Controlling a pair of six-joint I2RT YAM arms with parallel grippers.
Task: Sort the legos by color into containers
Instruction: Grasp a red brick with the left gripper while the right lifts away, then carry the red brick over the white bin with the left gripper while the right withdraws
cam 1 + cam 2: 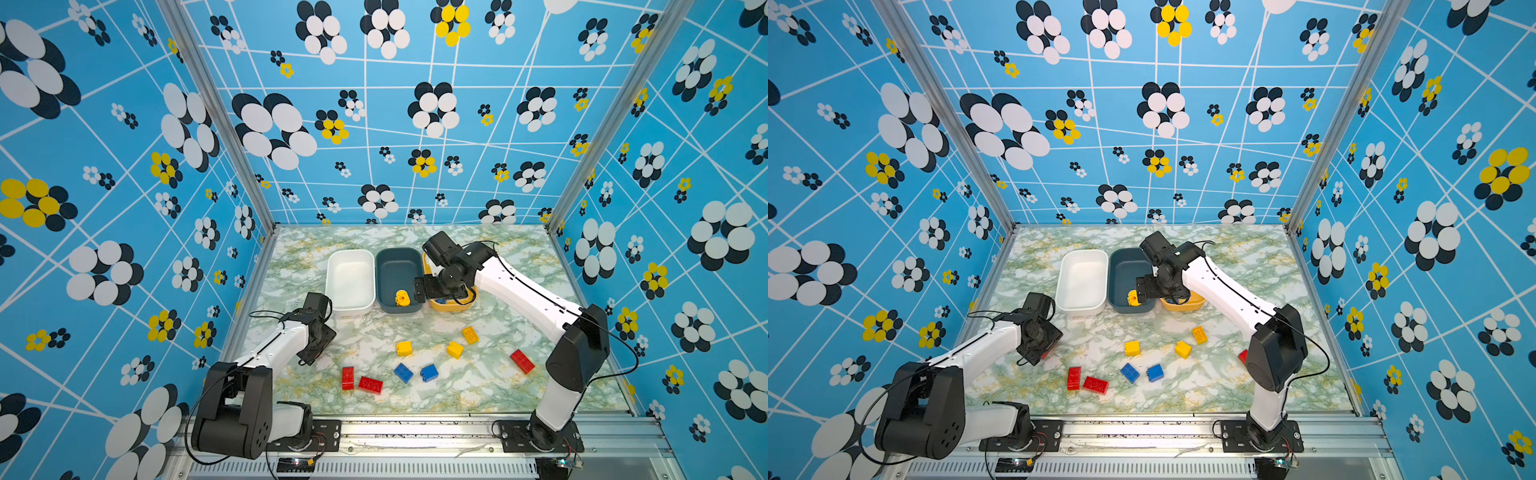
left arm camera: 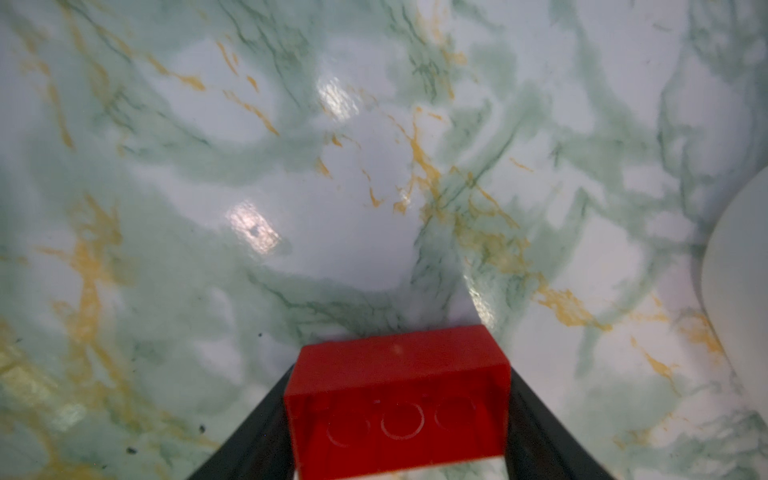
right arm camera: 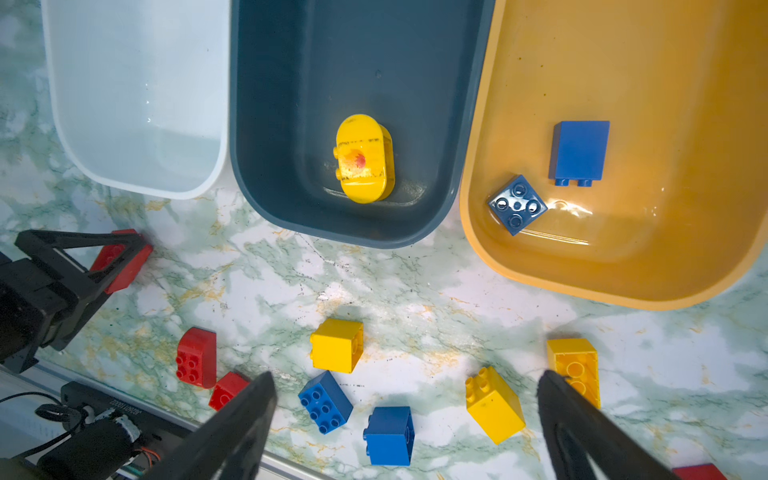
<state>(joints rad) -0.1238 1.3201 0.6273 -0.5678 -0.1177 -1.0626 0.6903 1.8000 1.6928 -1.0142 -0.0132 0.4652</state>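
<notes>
My left gripper (image 2: pixel 399 376) is shut on a red lego brick (image 2: pixel 397 399), low over the table near the white container (image 1: pixel 350 282); the right wrist view shows the same brick (image 3: pixel 120 257). My right gripper (image 3: pixel 405 376) hangs open with nothing in it, over the near ends of the dark teal container (image 1: pixel 397 270) and the yellow-orange container (image 1: pixel 453 306). A rounded yellow lego (image 3: pixel 365 158) lies in the teal one. Two blue legos (image 3: pixel 579 151) (image 3: pixel 517 204) lie in the yellow-orange one. The white one holds nothing.
Loose legos lie on the marble table (image 1: pixel 415 399): two red (image 1: pixel 348 377) (image 1: pixel 370 384), two blue (image 1: pixel 403 372) (image 1: pixel 429 372), three yellow (image 1: pixel 404 348) (image 1: pixel 455 349) (image 1: pixel 470 335), and a red one (image 1: pixel 522 361) by the right arm. Patterned walls close three sides.
</notes>
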